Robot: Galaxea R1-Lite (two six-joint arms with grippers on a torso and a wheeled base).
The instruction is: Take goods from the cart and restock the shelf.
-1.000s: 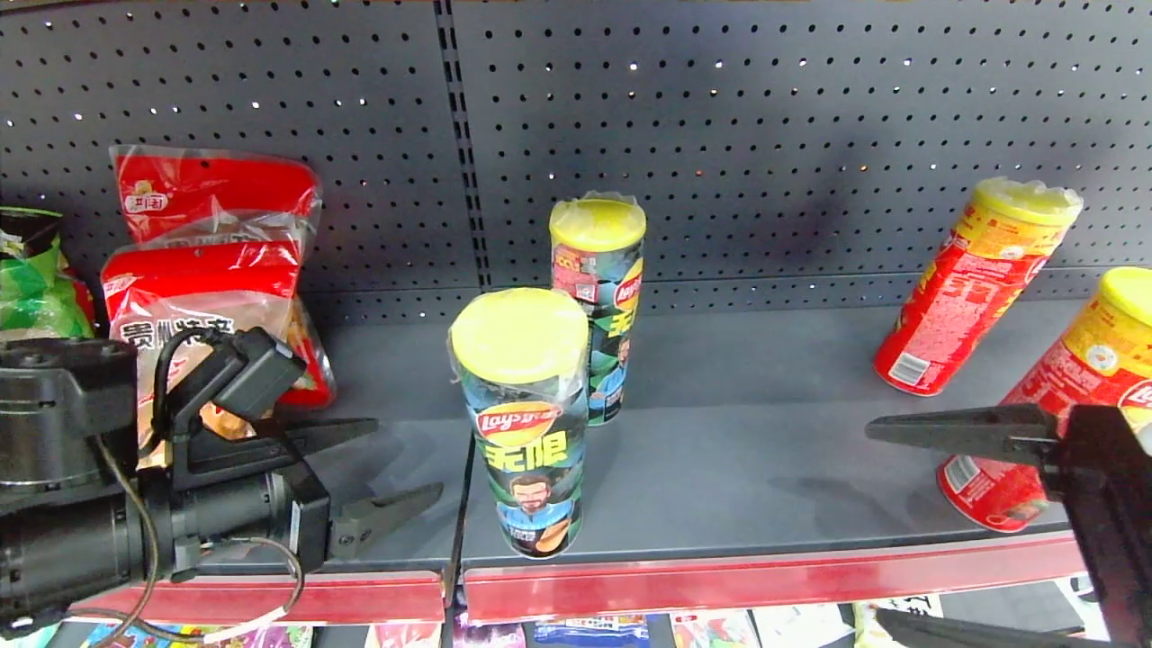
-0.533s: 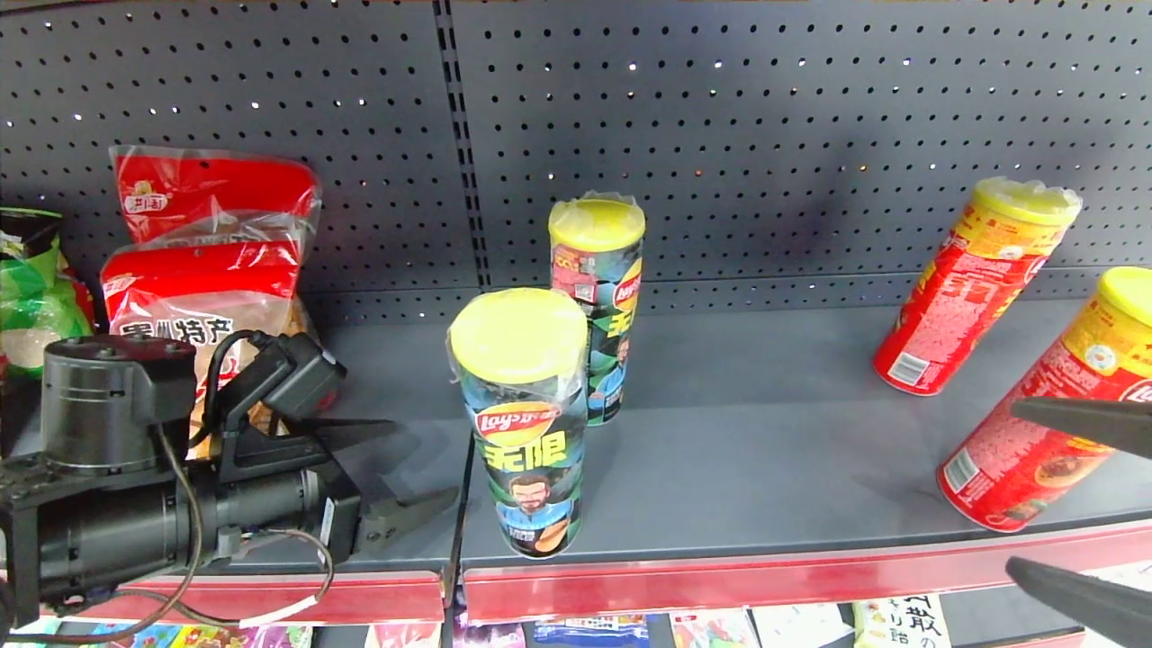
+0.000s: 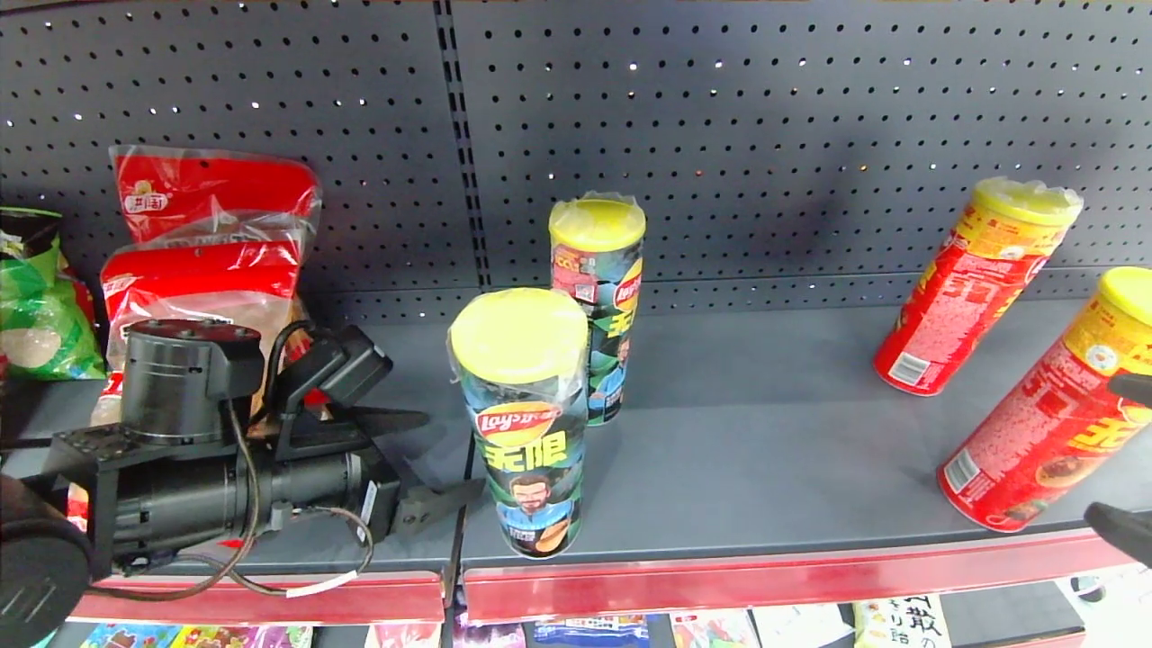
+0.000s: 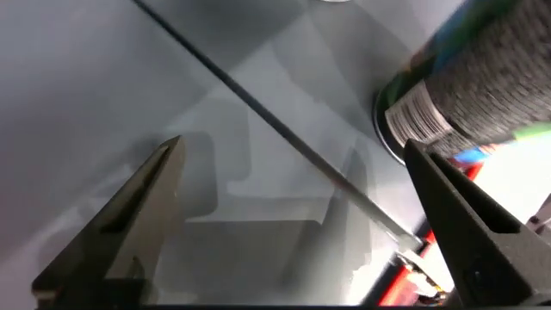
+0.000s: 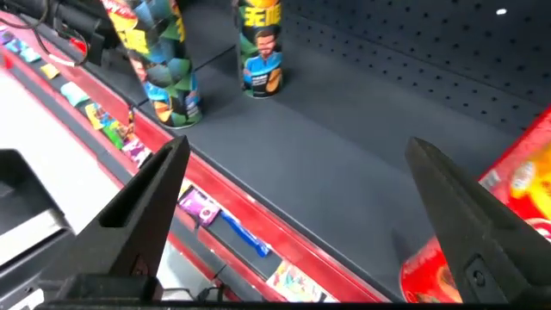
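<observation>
Grey shelf (image 3: 765, 450), pegboard back (image 3: 810, 135), left gripper (image 3: 450, 454) spread empty, right gripper (image 5: 297, 148) seemingly likewise

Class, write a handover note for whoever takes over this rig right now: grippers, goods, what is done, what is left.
Left gripper: open, empty, over the shelf beside the front blue can.
Right gripper: open, empty, near the front red can.
Done: those plus a back blue can and back red can stand on the shelf.
Left: likely fetch more goods from the cart.
</observation>
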